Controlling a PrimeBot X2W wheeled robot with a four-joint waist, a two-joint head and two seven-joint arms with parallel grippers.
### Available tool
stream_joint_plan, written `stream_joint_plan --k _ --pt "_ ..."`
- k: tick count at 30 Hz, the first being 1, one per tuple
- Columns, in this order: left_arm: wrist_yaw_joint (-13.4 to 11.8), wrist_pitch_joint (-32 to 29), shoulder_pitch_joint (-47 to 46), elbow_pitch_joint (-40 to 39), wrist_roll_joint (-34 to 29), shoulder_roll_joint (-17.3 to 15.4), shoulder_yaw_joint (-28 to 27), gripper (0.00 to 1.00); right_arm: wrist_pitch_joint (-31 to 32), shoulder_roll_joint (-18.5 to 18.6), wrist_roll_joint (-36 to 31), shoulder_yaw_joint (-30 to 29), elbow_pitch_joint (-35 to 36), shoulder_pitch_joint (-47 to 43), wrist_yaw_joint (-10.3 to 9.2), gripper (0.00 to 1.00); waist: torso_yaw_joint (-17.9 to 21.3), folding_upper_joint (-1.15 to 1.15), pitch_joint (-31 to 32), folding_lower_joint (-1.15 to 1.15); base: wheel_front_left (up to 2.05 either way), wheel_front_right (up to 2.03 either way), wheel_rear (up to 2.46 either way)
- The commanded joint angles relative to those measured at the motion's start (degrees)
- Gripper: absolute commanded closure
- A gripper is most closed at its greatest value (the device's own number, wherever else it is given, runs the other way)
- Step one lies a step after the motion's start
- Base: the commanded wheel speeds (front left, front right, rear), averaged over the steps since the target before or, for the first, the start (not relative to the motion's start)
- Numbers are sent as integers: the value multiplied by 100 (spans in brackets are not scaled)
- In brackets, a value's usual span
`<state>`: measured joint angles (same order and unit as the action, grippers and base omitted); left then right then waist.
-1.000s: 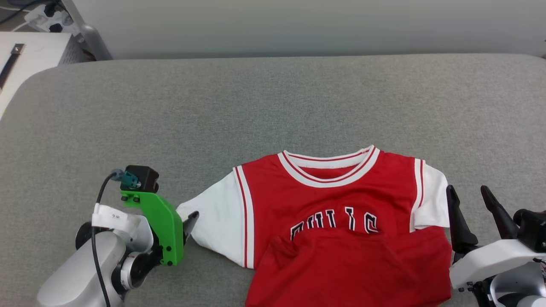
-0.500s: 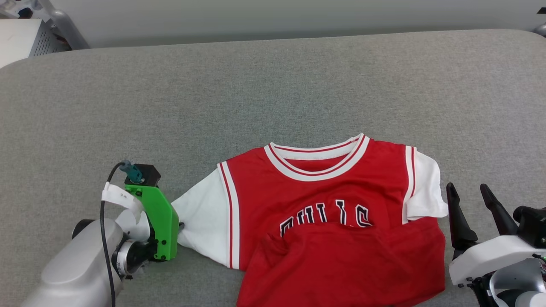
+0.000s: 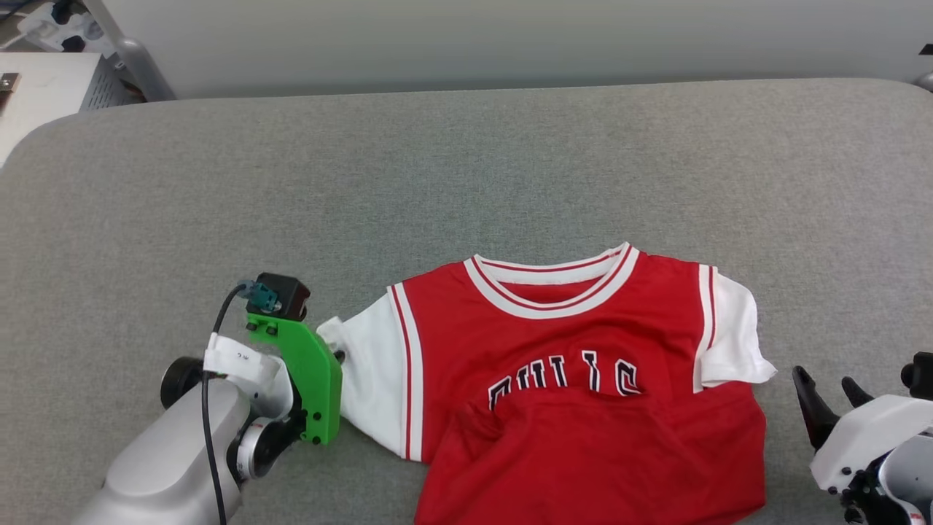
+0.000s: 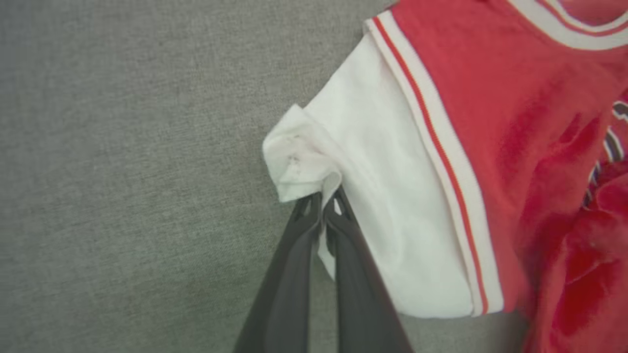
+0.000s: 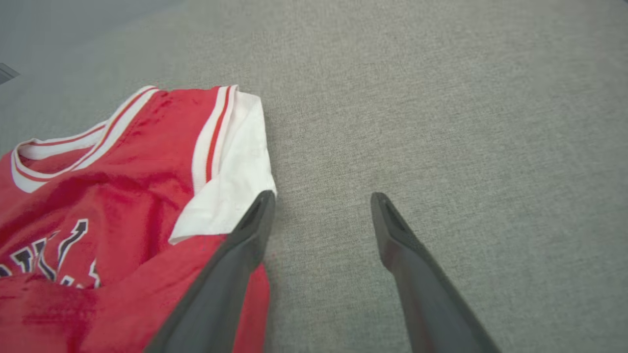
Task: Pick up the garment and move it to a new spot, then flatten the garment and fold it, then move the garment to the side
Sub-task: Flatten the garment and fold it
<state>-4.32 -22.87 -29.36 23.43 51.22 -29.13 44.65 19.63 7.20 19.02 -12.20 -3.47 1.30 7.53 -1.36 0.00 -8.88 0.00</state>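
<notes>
left gripper (image 4: 325, 198) has closed on garment (image 4: 490, 122) sleeve, seemingly bunching it; right gripper (image 5: 321, 198) open, empty.

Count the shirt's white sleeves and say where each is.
2. One sleeve on the robot's left, its cuff pinched between the fingers of the left gripper. The other sleeve on the robot's right, lying loose beside the open right gripper.

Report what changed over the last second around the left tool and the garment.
The left tool moved in toward the garment and shut on the edge of its white sleeve, now bunched at the cuff. The right tool drew back a little from the other sleeve. Unchanged: right tool open and holding nothing, bottom hem folded up over the lettering, garment lying on the grey cushion.
</notes>
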Motion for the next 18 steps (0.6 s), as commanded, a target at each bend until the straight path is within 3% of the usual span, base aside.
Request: stream_joint_plan --k 1,9,18 --pt "-71 71 60 -161 -83 -47 -25 100 260 110 128 -17 -141 168 -4 0 -90 0 40 0 0 0 0" --pt "-369 160 -9 -1132 -303 -260 -85 100 1562 789 699 526 -564 859 -4 0 -326 0 -55 0 0 0 0" --pt "-516 172 -80 -1624 -399 -339 -113 100 2295 1235 855 1192 -1133 1449 -4 0 -520 0 -285 0 0 0 0"
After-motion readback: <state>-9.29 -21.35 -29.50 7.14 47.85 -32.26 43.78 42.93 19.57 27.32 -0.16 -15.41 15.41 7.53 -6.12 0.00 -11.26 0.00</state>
